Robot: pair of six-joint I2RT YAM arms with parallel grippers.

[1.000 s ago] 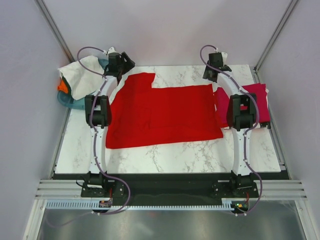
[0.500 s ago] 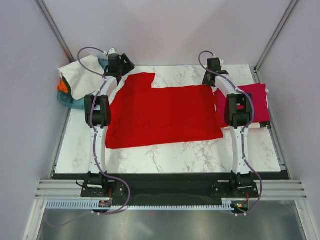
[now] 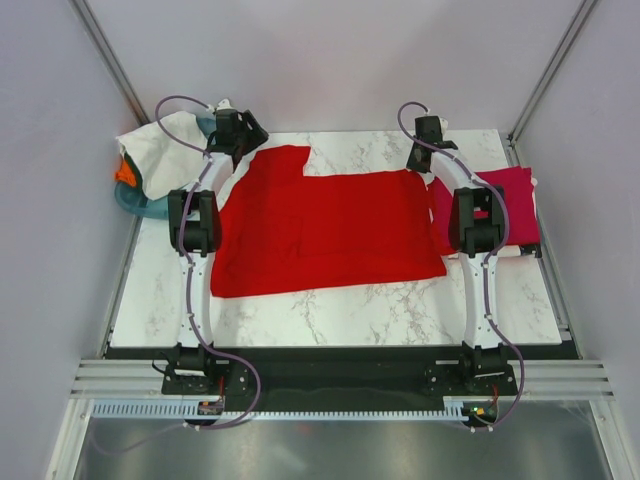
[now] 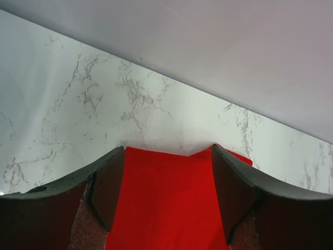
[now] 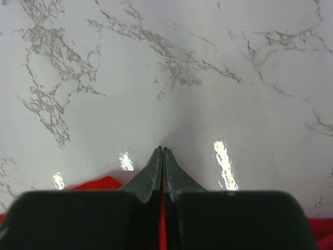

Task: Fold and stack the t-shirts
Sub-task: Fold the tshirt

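Now the right arm has nudged inward along the far edge. The right fingers (image 5: pixel 153 174) are pressed together on a red sliver, pinching a far corner of the bright red t-shirt (image 3: pixel 330 230). The left fingers (image 4: pixel 106 187) sit apart, straddling the other far corner. The shirt lies flat mid-counter, so the fold looks close. White marble counter (image 3: pixel 350 310), pale walls. The crimson-pink t-shirt (image 3: pixel 522 200) waits right, and the white t-shirt (image 3: pixel 160 150) drapes the teal basket (image 3: pixel 128 200).

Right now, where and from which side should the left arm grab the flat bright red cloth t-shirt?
Pinch the bright red cloth t-shirt at its far left edge, descending from above: it lies flat, and that edge sits between the left gripper's open fingers.
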